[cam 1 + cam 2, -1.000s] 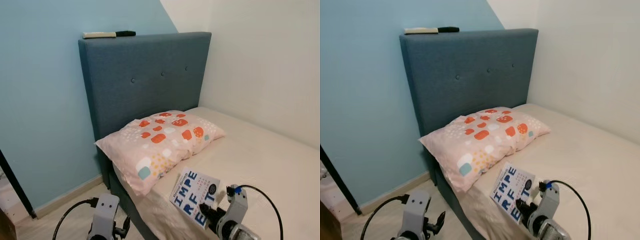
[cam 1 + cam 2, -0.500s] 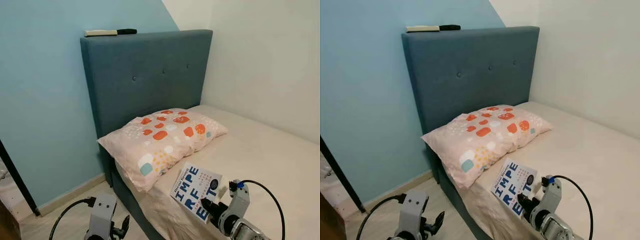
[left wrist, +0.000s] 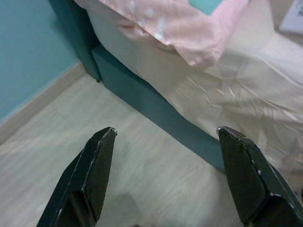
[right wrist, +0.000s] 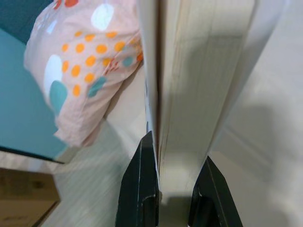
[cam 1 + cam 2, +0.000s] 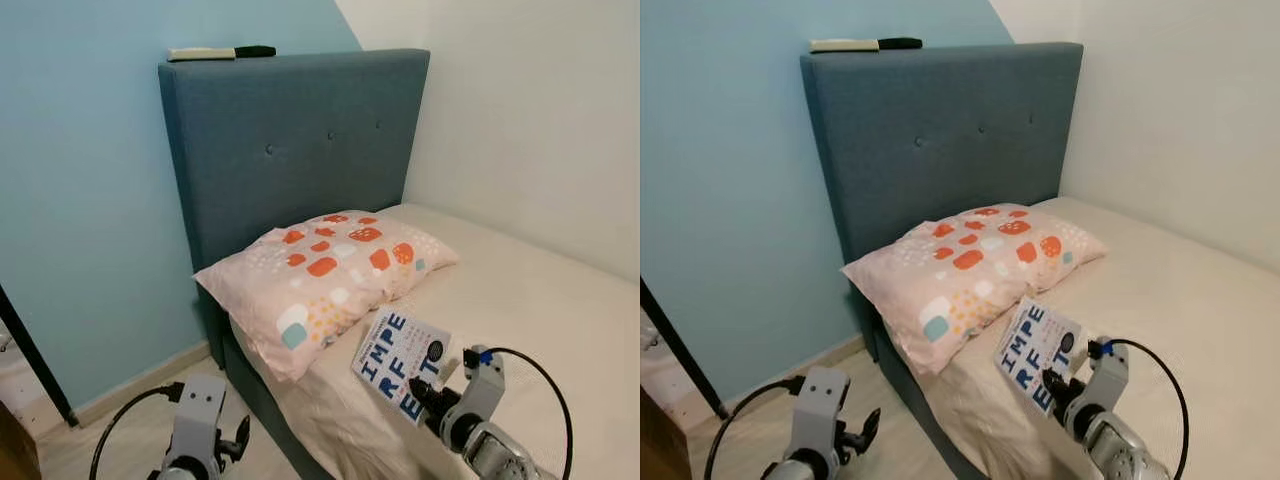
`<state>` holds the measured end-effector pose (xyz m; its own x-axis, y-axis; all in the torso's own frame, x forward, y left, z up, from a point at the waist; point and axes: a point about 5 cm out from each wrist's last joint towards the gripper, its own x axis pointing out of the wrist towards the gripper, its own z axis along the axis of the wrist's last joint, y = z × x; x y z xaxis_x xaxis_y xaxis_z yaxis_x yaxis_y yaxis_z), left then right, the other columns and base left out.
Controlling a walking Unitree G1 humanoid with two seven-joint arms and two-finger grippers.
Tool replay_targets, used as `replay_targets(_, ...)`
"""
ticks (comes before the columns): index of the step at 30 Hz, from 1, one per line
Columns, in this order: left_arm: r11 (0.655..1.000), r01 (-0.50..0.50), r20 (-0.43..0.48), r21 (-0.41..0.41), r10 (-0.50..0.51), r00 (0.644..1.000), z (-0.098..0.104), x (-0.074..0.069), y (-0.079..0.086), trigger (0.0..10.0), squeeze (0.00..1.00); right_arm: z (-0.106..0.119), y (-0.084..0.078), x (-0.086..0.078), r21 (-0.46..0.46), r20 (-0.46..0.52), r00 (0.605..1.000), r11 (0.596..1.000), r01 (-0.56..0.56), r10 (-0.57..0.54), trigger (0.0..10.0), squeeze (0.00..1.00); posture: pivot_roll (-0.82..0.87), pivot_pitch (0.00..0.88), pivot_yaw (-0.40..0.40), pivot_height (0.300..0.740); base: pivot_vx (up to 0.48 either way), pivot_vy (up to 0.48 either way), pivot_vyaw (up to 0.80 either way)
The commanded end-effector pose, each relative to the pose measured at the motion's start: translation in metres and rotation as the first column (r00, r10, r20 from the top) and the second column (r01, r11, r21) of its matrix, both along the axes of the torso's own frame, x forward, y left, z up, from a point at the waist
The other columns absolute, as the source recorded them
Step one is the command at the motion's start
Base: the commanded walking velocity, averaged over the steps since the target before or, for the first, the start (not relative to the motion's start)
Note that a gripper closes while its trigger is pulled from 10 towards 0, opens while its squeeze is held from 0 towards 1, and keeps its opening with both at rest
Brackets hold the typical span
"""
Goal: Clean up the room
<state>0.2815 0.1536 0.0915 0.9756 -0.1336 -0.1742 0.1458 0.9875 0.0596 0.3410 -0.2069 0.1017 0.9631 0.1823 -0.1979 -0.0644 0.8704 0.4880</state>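
A white book with big blue letters is held up at a tilt over the near edge of the bed. My right gripper is shut on its lower edge; in the right wrist view the black fingers pinch the page block. A pink pillow with orange and white spots lies against the blue headboard, just beyond the book. My left gripper hangs open and empty over the wooden floor beside the bed.
A flat white and black object lies on top of the headboard. A light blue wall is to the left, a white wall to the right. A dark post leans at the far left. Bare mattress stretches right of the pillow.
The book has been raised and tipped more upright in my right gripper, now nearer the pillow. The camera shifted slightly; the left arm stays low by the bed.
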Motion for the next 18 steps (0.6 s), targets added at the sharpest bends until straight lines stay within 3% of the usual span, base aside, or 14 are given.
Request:
replay_targets(1, 1.000, -0.002, -0.022, -0.004, 0.001, 1.000, -0.002, -0.002, 0.000, 10.0, 0.00, 0.003, -0.003, 0.003, -0.021, 0.020, 1.000, 1.000, 0.008, -0.007, 10.0, 0.00, 0.05, 0.283, -0.049, 0.572, 0.000, 0.000, 0.00)
replay_targets(4, 0.999, 0.025, -0.003, -0.031, -0.025, 1.000, 0.005, -0.001, -0.003, 10.0, 0.00, 0.007, -0.005, 0.009, 0.007, 0.016, 1.000, 1.000, 0.004, -0.004, 10.0, 0.00, 0.06, 0.310, -0.051, 0.572, 0.000, 0.000, 0.00)
replay_targets(5, 0.996, 0.065, 0.022, -0.059, -0.064, 0.998, 0.014, 0.000, -0.006, 10.0, 0.00, 0.012, -0.007, 0.017, 0.055, 0.009, 1.000, 0.998, -0.003, 0.003, 10.0, 0.00, 0.06, 0.344, -0.051, 0.572, 0.000, 0.000, 0.00)
replay_targets(13, 0.985, 0.145, 0.065, -0.091, -0.140, 0.988, 0.032, 0.003, -0.011, 10.0, 0.00, 0.023, -0.006, 0.028, 0.154, 0.005, 1.000, 0.988, -0.030, 0.029, 10.0, 0.00, 0.08, 0.404, -0.056, 0.572, 0.000, 0.000, 0.00)
replay_targets(18, 0.961, 0.248, 0.104, -0.126, -0.236, 0.966, 0.049, 0.004, -0.018, 10.0, 0.00, 0.031, -0.004, 0.033, 0.267, 0.013, 0.993, 0.956, -0.120, 0.121, 10.0, 0.00, 0.09, 0.430, -0.058, 0.572, 0.000, 0.000, 0.00)
